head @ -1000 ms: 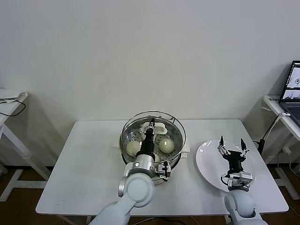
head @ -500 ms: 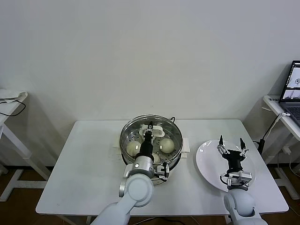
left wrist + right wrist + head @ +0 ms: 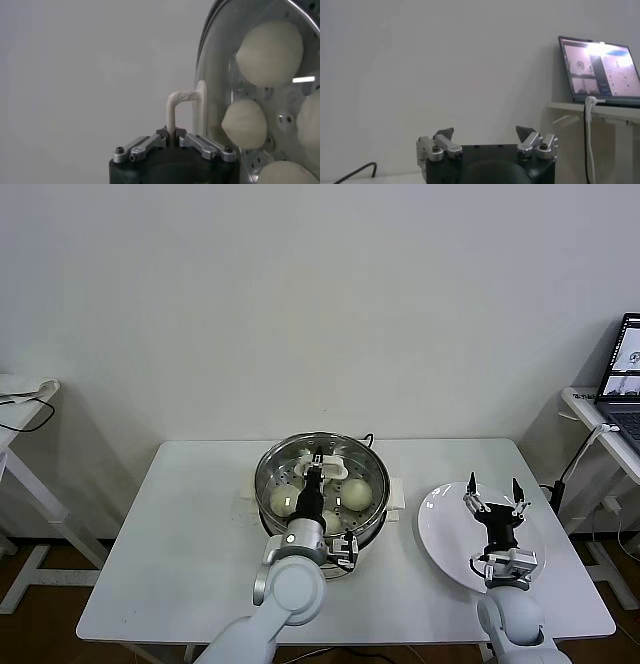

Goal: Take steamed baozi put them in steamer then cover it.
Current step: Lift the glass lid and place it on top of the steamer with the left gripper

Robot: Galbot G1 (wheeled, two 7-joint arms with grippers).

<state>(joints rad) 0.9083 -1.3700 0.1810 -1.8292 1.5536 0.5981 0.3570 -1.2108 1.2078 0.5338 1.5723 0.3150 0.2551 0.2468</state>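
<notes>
The steamer (image 3: pixel 374 514) stands mid-table on its white base (image 3: pixel 396 494). Several cream-white baozi (image 3: pixel 284 500) lie inside it on the perforated tray and show through the glass (image 3: pixel 270 52). The clear cover (image 3: pixel 350 452) lies over the pot's top. My left gripper (image 3: pixel 318 466) is shut on the cover's cream handle (image 3: pixel 175 102), which runs straight between its jaws (image 3: pixel 171 135). My right gripper (image 3: pixel 492 487) hangs open and empty above the white plate (image 3: pixel 440 529); its fingertips (image 3: pixel 444 133) stand wide apart.
The bare white plate sits right of the steamer. A side table with a laptop (image 3: pixel 600 70) stands at the far right, and another side table (image 3: pixel 20 409) at the far left. A cable (image 3: pixel 368 441) leaves the steamer's back. The wall lies close behind.
The left gripper has lowered the cover, which hung raised and tilted over the pot, down onto the steamer. The right arm has not moved.
</notes>
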